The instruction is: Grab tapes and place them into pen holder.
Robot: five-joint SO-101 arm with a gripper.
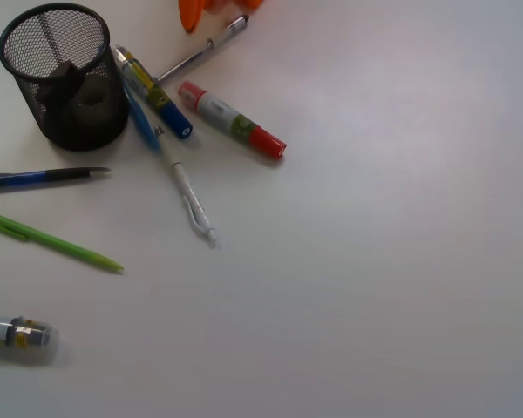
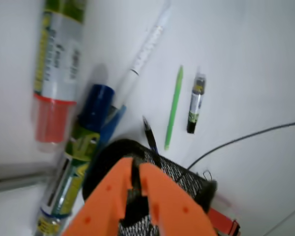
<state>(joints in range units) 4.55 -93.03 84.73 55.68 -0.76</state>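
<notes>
My gripper (image 2: 136, 189) hung with its fingers nearly together and empty to the right of the pen holder (image 1: 65, 131), upper left in the front view. No tapes lay on the table; dark shapes sat inside, so I judged the task finished.

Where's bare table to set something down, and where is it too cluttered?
Free: everything right of the red-capped marker, and the whole lower middle and right of the table. Crowded: the upper left, where the pen holder, blue marker and white pen bunch up. The green pen lies along the left edge.
</notes>
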